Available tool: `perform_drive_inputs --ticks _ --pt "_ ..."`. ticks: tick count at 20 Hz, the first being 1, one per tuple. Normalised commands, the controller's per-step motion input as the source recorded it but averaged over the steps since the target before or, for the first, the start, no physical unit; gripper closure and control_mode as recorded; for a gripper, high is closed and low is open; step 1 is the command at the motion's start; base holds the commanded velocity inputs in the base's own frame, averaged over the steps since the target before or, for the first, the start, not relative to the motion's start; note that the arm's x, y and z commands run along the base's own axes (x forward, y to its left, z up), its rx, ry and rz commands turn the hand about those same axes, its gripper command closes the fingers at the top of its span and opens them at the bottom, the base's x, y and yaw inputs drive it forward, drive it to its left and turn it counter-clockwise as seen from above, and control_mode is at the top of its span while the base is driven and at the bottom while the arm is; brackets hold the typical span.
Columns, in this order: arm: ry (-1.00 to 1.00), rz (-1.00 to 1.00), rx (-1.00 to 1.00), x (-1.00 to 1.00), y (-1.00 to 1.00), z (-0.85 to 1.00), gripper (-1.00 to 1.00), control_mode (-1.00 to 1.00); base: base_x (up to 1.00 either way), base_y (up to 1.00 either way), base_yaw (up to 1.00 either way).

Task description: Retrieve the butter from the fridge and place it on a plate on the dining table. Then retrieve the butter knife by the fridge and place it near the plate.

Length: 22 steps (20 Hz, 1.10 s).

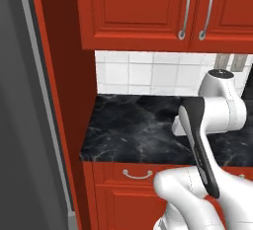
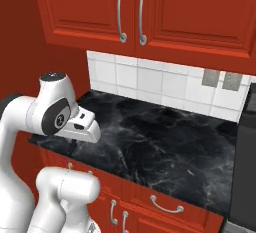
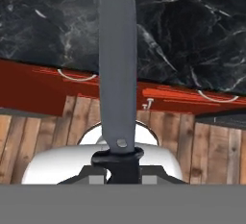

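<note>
Hand view shows you the butter knife [image 3: 116, 64] clamped at its dark handle in the closed gripper [image 3: 117, 163], its long axis running straight away from the fingers, blade tip toward the black marble counter [image 3: 192, 31]. It's slim, plain dark grey, unmarked.

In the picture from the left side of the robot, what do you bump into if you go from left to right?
Tall plain grey fridge → red side panel → black white-veined marble counter → white robot arm with dark joints.
</note>
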Motion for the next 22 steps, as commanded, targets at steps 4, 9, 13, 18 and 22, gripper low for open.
perform_drive_inputs --ticks 4,9,13,18,22 --pt "0.00 0.00 0.00 0.00 0.00 0.00 1.00 1.00 -0.80 -0.22 -0.35" --pt "0.00 0.00 0.00 0.00 0.00 0.00 1.00 1.00 -0.79 -0.43 -0.48" --pt "0.00 0.00 0.00 0.00 0.00 0.00 1.00 1.00 -0.59 -0.80 -0.47" --pt "0.00 0.00 0.00 0.00 0.00 0.00 1.00 1.00 -0.11 -1.00 -0.66" --pt "0.00 0.00 0.00 0.00 0.00 0.00 1.00 1.00 0.00 -1.00 -0.72"
